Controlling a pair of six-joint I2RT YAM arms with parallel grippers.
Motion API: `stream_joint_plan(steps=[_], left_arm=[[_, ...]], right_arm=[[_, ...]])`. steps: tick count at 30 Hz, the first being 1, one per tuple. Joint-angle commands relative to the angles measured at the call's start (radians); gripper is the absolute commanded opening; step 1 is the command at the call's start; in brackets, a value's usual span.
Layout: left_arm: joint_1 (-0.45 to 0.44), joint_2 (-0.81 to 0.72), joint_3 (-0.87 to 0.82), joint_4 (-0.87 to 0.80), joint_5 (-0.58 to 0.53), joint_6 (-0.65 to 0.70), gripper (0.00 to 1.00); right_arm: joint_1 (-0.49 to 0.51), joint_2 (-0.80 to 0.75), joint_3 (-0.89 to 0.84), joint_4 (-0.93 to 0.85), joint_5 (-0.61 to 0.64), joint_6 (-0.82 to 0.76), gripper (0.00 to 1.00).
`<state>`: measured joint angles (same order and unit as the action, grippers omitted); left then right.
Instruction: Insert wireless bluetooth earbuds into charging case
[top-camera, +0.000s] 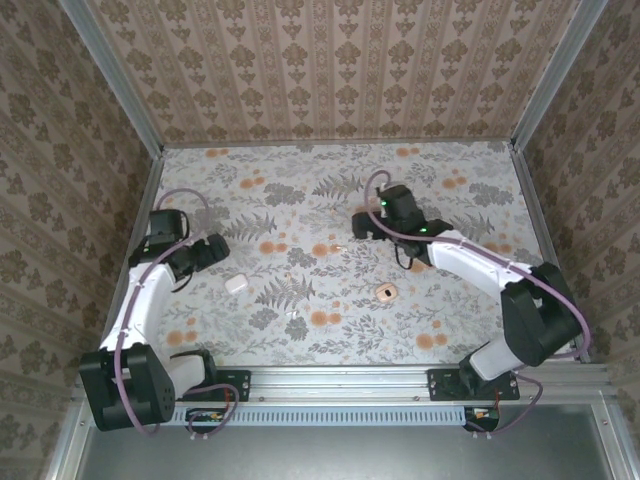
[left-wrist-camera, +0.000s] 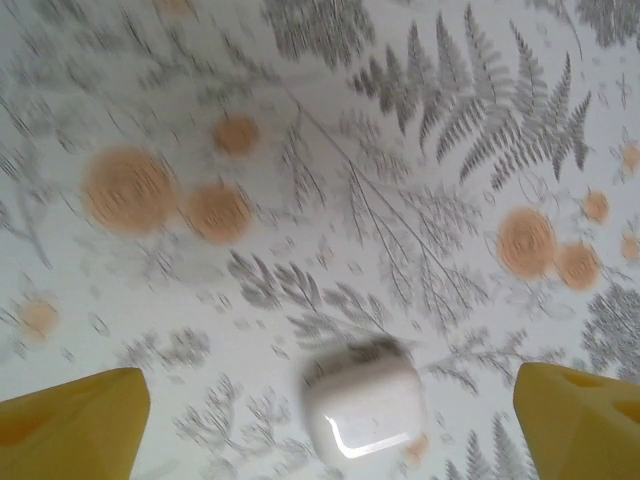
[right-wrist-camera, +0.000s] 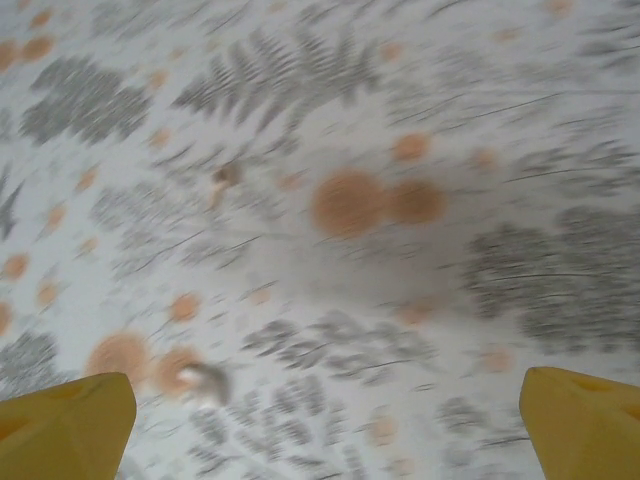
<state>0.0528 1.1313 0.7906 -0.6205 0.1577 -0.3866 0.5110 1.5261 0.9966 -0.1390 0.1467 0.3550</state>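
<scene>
The charging case (top-camera: 237, 283) is a small glossy white box with its lid down, lying on the floral table at the left. In the left wrist view the charging case (left-wrist-camera: 362, 405) sits low in the frame between my left gripper's (left-wrist-camera: 328, 428) wide-apart yellow fingertips (left-wrist-camera: 70, 420), and neither touches it. From above, my left gripper (top-camera: 213, 247) hovers just up and left of it. One tiny white earbud (top-camera: 335, 248) lies mid-table and a second earbud (top-camera: 293, 312) lies nearer the front. My right gripper (top-camera: 362, 222) is open above the table, with a blurred earbud (right-wrist-camera: 200, 380) down to its left.
A round pinkish-tan disc with a dark centre (top-camera: 386, 292) lies right of centre. Patterned walls and metal rails (top-camera: 145, 130) close in the table on three sides. Both wrist views are motion-blurred.
</scene>
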Motion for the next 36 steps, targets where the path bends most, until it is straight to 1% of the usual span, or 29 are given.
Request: stream_joint_plan(steps=[1, 4, 6, 12, 17, 23, 27, 33, 36], left_arm=[[-0.06, 0.036, -0.018, -0.091, 0.071, -0.103, 0.88], [-0.126, 0.095, -0.037, -0.062, 0.055, -0.151, 0.84], [-0.156, 0.139, -0.051, -0.033, 0.045, -0.185, 0.83], [-0.227, 0.222, -0.03, -0.035, -0.046, -0.243, 0.83], [-0.241, 0.275, -0.029, -0.01, -0.073, -0.276, 0.81], [-0.255, 0.319, -0.024, 0.01, -0.114, -0.285, 0.79], [-0.261, 0.344, -0.021, 0.028, -0.115, -0.277, 0.78], [-0.293, 0.38, -0.009, 0.03, -0.132, -0.245, 0.72], [-0.308, 0.405, 0.002, 0.034, -0.136, -0.224, 0.7]], right_arm=[[0.069, 0.057, 0.062, -0.068, -0.023, 0.047, 1.0], [0.131, 0.107, 0.091, -0.066, -0.053, 0.061, 1.0], [0.164, 0.133, 0.101, -0.061, -0.072, 0.065, 1.0], [0.233, 0.159, 0.098, -0.068, -0.095, 0.073, 1.0], [0.242, 0.159, 0.094, -0.076, -0.104, 0.088, 1.0], [0.242, 0.146, 0.101, -0.089, -0.081, 0.08, 1.0], [0.242, 0.15, 0.117, -0.099, -0.076, 0.076, 1.0], [0.237, 0.151, 0.118, -0.102, -0.07, 0.1, 1.0], [0.223, 0.162, 0.109, -0.091, -0.087, 0.123, 1.0]])
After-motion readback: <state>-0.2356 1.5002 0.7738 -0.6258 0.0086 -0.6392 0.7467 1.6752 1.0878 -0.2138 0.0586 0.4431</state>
